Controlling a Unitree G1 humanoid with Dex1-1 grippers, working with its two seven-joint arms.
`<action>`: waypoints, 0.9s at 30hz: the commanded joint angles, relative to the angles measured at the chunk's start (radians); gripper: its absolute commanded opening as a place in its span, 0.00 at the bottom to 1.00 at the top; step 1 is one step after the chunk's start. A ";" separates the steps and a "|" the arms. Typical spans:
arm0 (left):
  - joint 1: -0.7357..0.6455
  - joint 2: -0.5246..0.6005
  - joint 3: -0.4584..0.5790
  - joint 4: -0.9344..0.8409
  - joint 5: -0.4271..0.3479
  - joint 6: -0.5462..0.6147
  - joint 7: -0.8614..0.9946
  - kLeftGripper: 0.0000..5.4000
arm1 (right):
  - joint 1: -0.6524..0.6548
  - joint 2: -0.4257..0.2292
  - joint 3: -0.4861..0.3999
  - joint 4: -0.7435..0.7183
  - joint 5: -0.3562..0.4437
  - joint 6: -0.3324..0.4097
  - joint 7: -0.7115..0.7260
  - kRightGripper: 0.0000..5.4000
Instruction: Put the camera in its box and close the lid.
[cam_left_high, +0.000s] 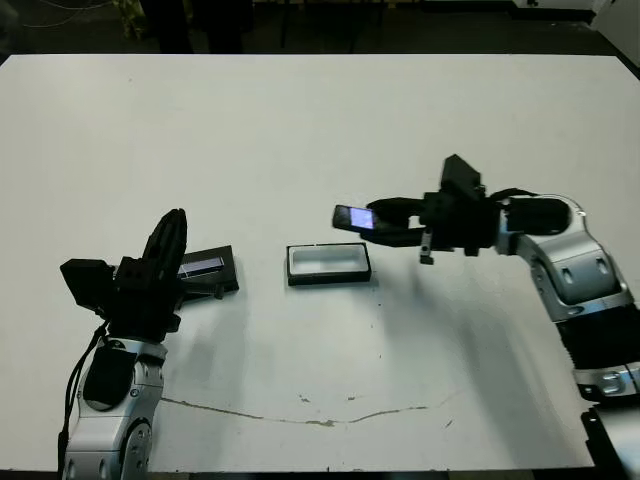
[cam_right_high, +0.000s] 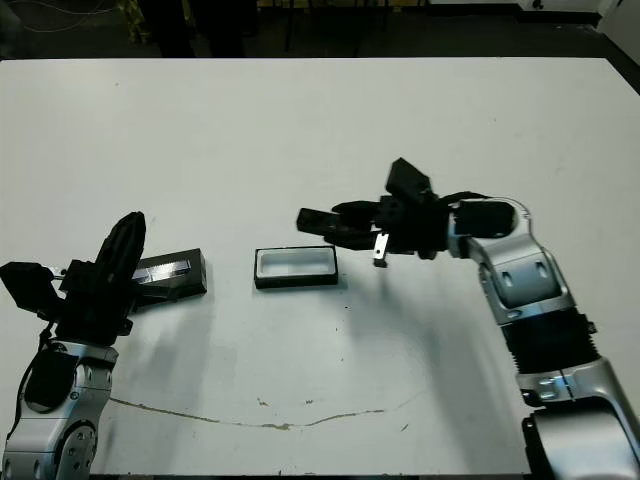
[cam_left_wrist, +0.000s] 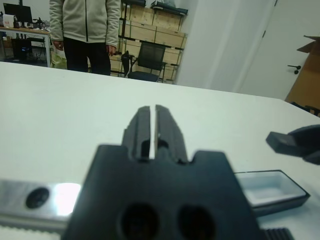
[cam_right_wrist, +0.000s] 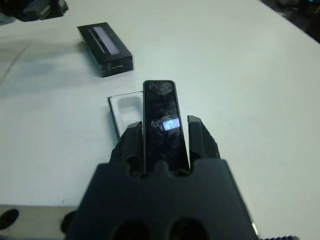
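Right gripper (cam_left_high: 385, 222) clamps the camera (cam_left_high: 354, 217) in the air just right of the open box (cam_left_high: 328, 264), nothing inside yet, lid (cam_left_high: 208, 269) waiting left by the closed, empty left gripper (cam_left_wrist: 150, 125).

Right gripper (cam_left_high: 385, 222) fingers clamped, arm extended inward, left gripper (cam_left_high: 172, 240) fingers together, raised

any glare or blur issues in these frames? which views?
Right wrist view: a bright glare patch on the camera held in the right gripper. Left wrist view: the gripper's metal bar is blurred, a spot on it blown out; the left gripper body is soft. Left eye view: glare on the camera tip, soft arm shadows on the table.
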 joint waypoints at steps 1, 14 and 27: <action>0.018 0.004 0.001 0.018 0.000 0.005 -0.001 0.00 | -0.012 0.014 0.025 0.012 -0.001 0.028 0.015 0.16; 0.021 0.006 0.002 0.021 -0.002 0.005 -0.001 0.00 | -0.020 0.029 0.099 0.018 -0.068 0.055 0.005 0.16; 0.026 0.002 -0.004 0.018 -0.003 0.001 0.001 0.00 | -0.039 0.040 0.139 0.067 -0.125 0.021 0.006 0.16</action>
